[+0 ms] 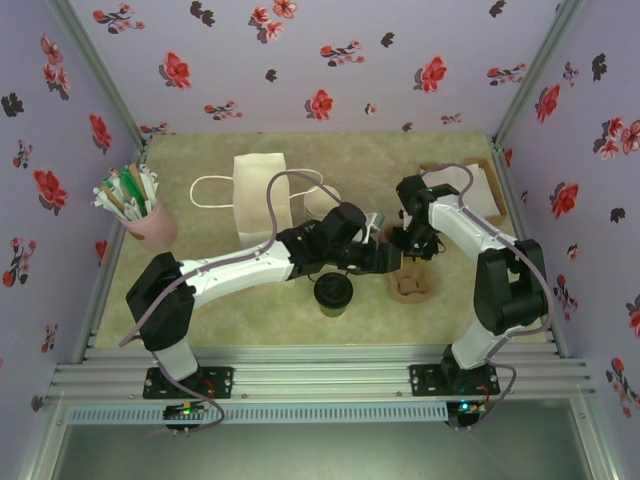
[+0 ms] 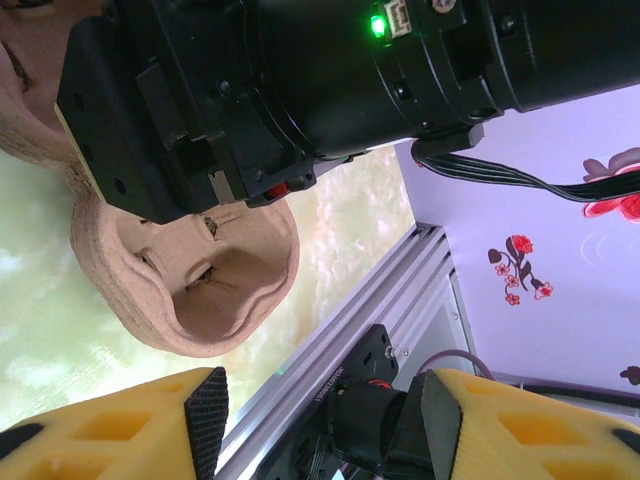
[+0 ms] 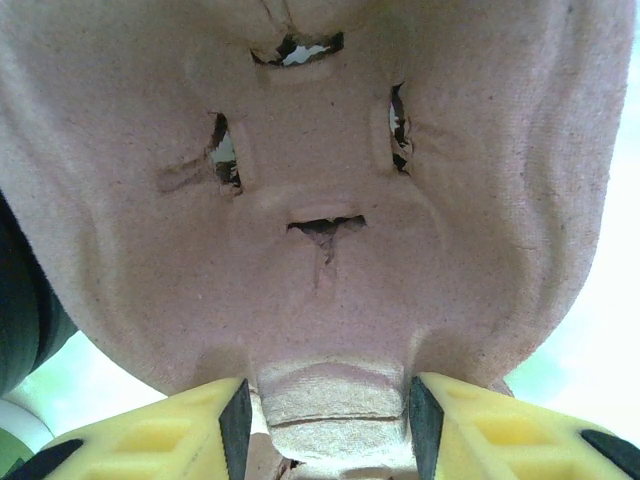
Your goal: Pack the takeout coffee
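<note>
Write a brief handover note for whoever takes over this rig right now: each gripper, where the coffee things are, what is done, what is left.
The left gripper has its fingers open and empty, beside the cup carrier.
The right gripper has its fingers closing on the cup carrier's edge.
The coffee cup stands lidded and ungripped, left of the carrier.
The white paper bag is at the back.
Done: carrier reached.
Left, probably: cup into carrier, then both into the bag.

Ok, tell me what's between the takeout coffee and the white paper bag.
Top view: the left arm crosses above, between the takeout coffee and white paper bag.
</note>
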Tool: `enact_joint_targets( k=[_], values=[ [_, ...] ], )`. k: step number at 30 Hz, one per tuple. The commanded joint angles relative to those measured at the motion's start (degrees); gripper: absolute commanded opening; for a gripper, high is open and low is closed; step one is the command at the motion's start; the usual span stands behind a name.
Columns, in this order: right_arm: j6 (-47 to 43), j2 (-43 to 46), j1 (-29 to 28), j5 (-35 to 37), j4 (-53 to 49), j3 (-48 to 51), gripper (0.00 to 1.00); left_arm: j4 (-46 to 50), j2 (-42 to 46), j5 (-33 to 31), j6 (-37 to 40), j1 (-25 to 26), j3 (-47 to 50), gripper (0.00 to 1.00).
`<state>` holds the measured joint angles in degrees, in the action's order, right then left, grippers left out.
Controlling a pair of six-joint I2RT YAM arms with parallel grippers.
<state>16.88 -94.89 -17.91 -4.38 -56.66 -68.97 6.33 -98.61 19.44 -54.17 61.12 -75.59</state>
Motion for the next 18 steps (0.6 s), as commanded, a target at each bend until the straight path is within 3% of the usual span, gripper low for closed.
enact_joint_targets(
  k=[1, 18],
  values=[
    [-1.03, -1.08, -0.60, 1.37, -1.43, -1.43, 0.47, 0.35, 0.52, -0.55, 1.13, -0.28, -0.92, 0.57],
    [-0.80, 1.40, -0.66, 0.14, -2.54, -2.49, 0.34, -0.69, 0.13, -0.28, 0.56, -0.39, -0.22, 0.57]
  ],
)
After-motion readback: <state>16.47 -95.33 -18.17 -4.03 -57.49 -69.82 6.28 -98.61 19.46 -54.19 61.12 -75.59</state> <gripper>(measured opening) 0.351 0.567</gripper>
